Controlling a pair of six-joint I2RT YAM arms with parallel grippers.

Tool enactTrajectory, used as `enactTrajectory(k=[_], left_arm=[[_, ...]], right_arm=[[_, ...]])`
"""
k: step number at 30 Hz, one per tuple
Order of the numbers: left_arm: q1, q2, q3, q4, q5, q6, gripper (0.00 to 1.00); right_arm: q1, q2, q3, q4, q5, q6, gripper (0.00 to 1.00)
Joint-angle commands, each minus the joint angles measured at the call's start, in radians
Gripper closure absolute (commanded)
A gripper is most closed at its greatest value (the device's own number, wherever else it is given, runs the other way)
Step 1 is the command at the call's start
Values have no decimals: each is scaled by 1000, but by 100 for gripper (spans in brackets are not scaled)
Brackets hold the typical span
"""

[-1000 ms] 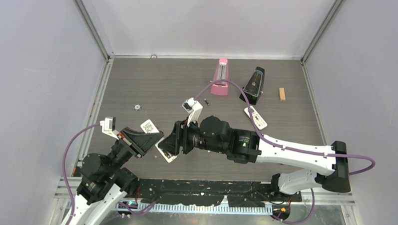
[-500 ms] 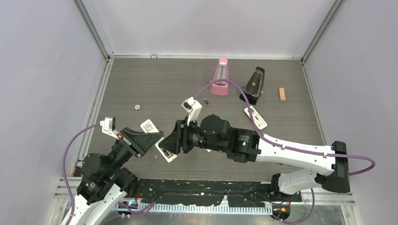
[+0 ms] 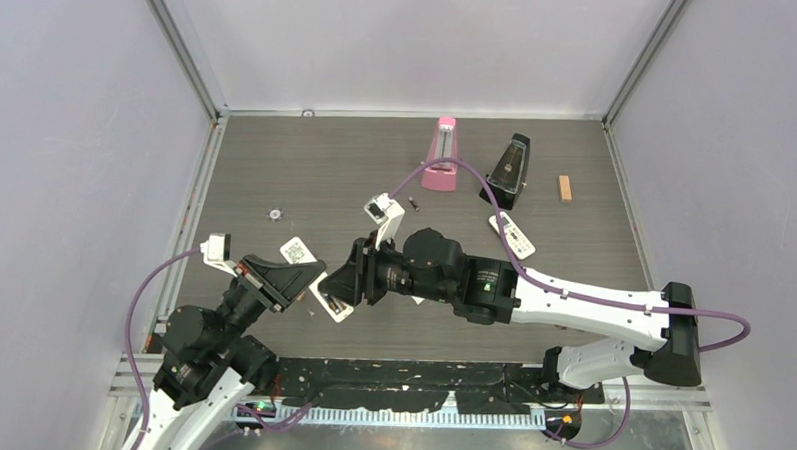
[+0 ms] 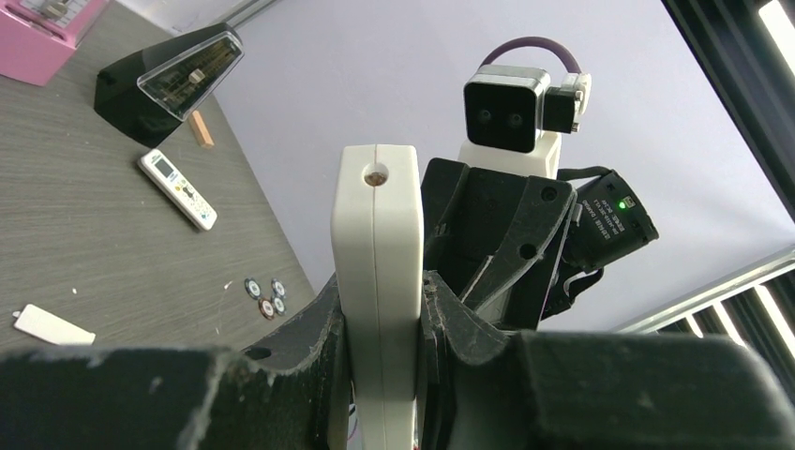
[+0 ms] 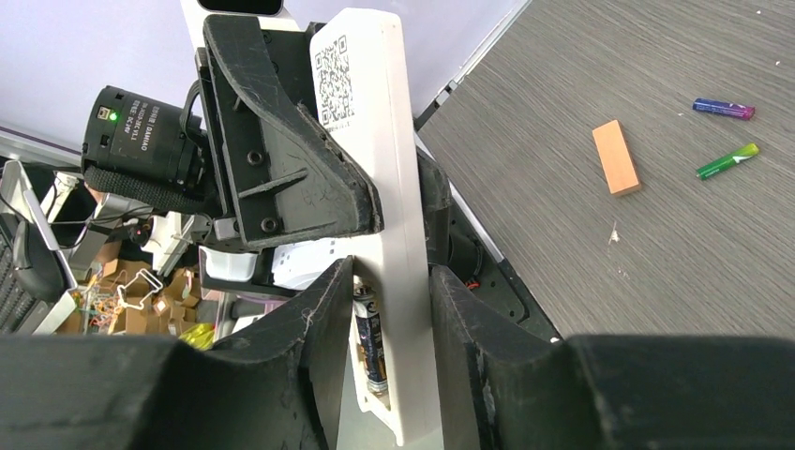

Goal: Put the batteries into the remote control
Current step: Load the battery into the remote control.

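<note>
Held up off the desk (image 3: 306, 172) near its front-left part, the slim white remote control (image 4: 376, 225) stands clamped edge-on in the left tool (image 4: 379, 314), which is closed tight on its two broad faces. The right tool (image 5: 391, 309) meets it from the other side. Its fingers (image 5: 323, 314) have narrowed around the remote's lower end and stand either side of its broad faces, though it is not possible to tell whether they are pressing. The back of the remote, with its square code sticker, faces the right wrist camera. One battery (image 5: 370, 339) lies in the open compartment at the bottom. On the desk, a purple battery (image 5: 723, 109) and a green battery (image 5: 727, 161) lie near each other, with an orange block (image 5: 617, 157) just beside the green one. Further back stand a pink metronome (image 3: 441, 154) and a black metronome (image 3: 507, 171). A broader white remote (image 3: 511, 235) lies flat in front of the black one.
</note>
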Motion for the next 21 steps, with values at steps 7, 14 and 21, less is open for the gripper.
enactTrajectory(k=[7, 14, 21], left_arm=[[2, -73, 44, 2, -53, -130, 100], [2, -79, 43, 1, -60, -163, 100], [1, -82, 41, -7, -45, -123, 100]], right_arm=[[24, 27, -31, 52, -73, -69, 58], [32, 28, -50, 81, -76, -66, 57], [32, 4, -62, 128, -83, -44, 46]])
